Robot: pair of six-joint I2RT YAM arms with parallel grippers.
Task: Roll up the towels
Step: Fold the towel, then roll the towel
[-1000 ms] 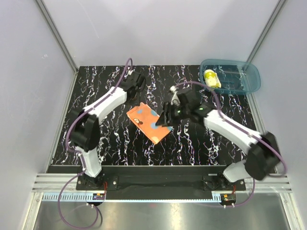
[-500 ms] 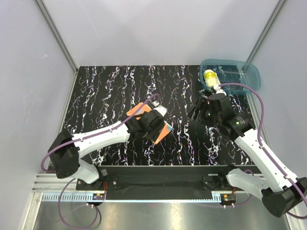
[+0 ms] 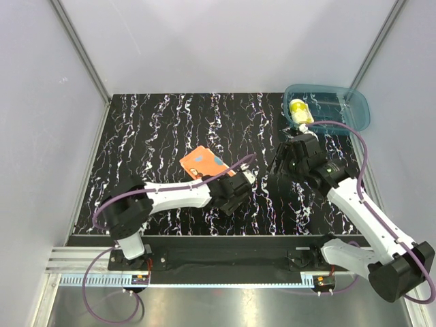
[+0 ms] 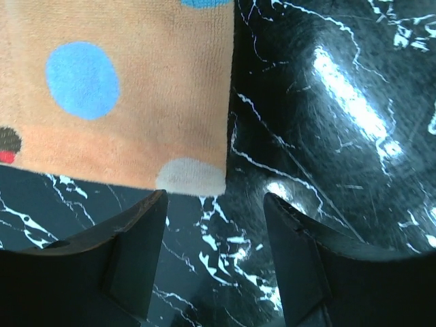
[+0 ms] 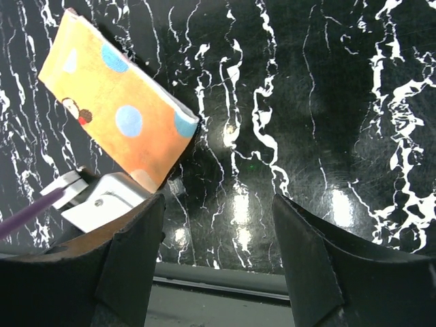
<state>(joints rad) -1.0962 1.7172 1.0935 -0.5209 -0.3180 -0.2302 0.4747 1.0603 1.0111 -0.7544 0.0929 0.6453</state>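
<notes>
The left arm has swung from the bench's (image 3: 150,129) 11 o'clock side round to the near middle. The left fingers (image 4: 136,231) now stand apart at the orange towel's (image 3: 203,163) 5 o'clock corner, not touching it. The right fingers (image 5: 129,238), apart and empty, have backed off toward 3 o'clock. That towel lies flat mid-bench, unrolled. The yellow towel (image 3: 300,111) sits bundled in the bin (image 3: 354,109) at 1 o'clock. It looks like the left arm will start the roll.
</notes>
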